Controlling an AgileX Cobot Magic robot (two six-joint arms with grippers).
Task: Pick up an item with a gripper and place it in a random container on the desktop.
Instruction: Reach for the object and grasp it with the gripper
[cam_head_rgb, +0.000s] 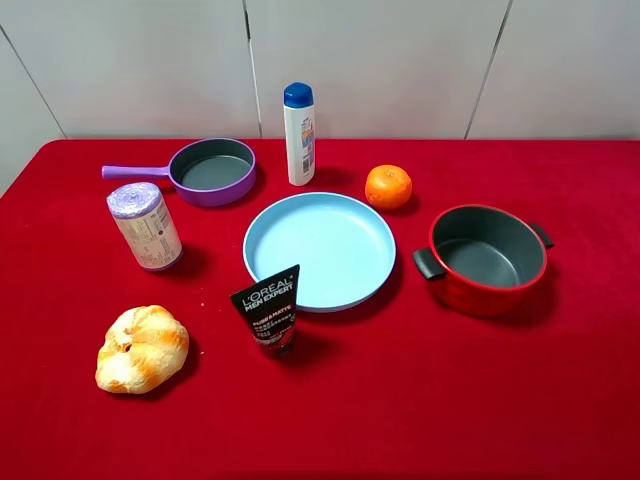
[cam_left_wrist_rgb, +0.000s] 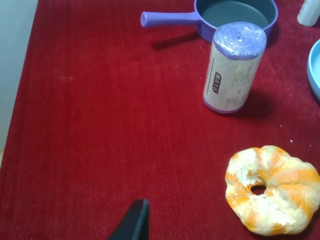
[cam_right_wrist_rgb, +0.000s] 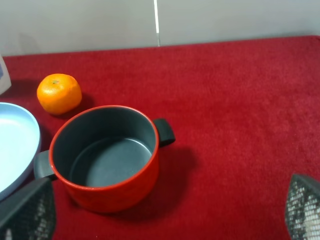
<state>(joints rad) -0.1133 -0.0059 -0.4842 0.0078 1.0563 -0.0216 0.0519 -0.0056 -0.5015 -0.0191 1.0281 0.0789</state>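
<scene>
The small black squeeze tube with white "L'OREAL MEN EXPERT" lettering (cam_head_rgb: 267, 310) stands on its dark cap with the flat wide end up, free of either pincer, just beside the near rim of the round light blue plate (cam_head_rgb: 262, 222) on the red cloth worktop (cam_head_rgb: 450, 400). The round red pot with a dark grey inside and two short black handles (cam_head_rgb: 488, 258) sits well apart from the tube on the right side, and nothing lies inside it. The right pincer (cam_right_wrist_rgb: 165, 212) is spread wide — its two mesh-patterned fingers (cam_right_wrist_rgb: 25, 210) show at opposite edges of the right wrist view, with the pot ahead of them and touching neither. Of the left pincer (cam_left_wrist_rgb: 134, 222) only one dark fingertip shows above bare cloth, so I cannot tell how far it is spread. Nearby are a golden bread ring (cam_head_rgb: 142, 348), a purple-capped cylindrical roll with a printed label (cam_head_rgb: 145, 226), a purple long-handled pan (cam_head_rgb: 212, 170), a white bottle with a blue cap (cam_head_rgb: 299, 133) and a small orange (cam_head_rgb: 388, 187).
</scene>
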